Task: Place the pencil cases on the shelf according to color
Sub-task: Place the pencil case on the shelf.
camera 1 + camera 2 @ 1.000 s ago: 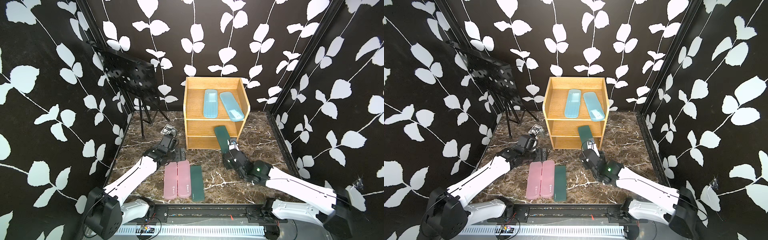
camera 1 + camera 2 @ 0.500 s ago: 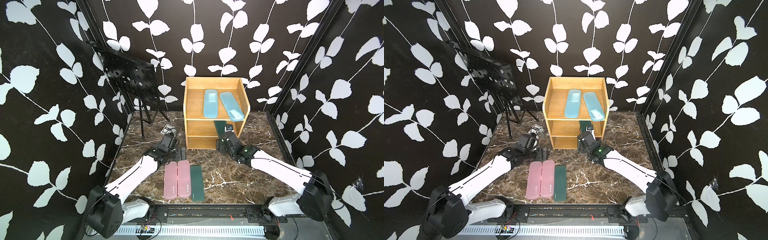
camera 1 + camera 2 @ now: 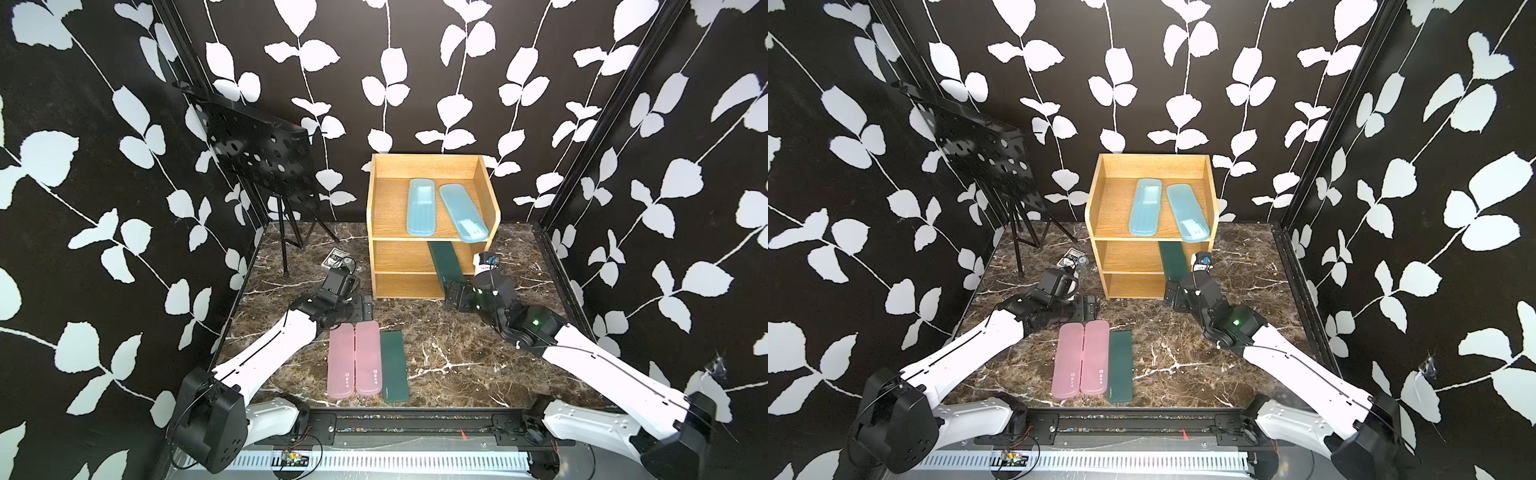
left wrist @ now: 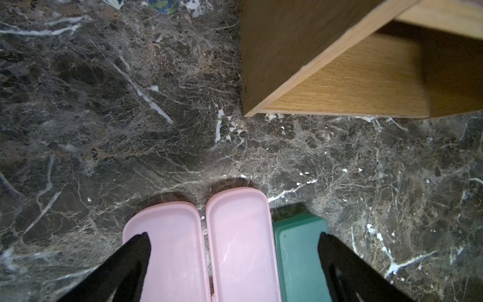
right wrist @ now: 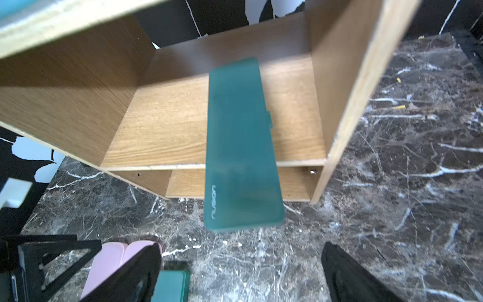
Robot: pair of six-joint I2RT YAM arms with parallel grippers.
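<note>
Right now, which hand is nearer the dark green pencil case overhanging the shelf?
Right. The right hand is open just before the overhanging end of the dark green pencil case, not touching. The left hand is above the pink pencil cases, farther off.

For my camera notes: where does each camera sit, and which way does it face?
Top views: high behind the robot, looking down at the shelf; both arms show.
Left wrist: looks down at pink cases; left gripper shows.
Right wrist: faces green case sticking out of shelf; right gripper shows.
Both wrist views share pink cases.
</note>
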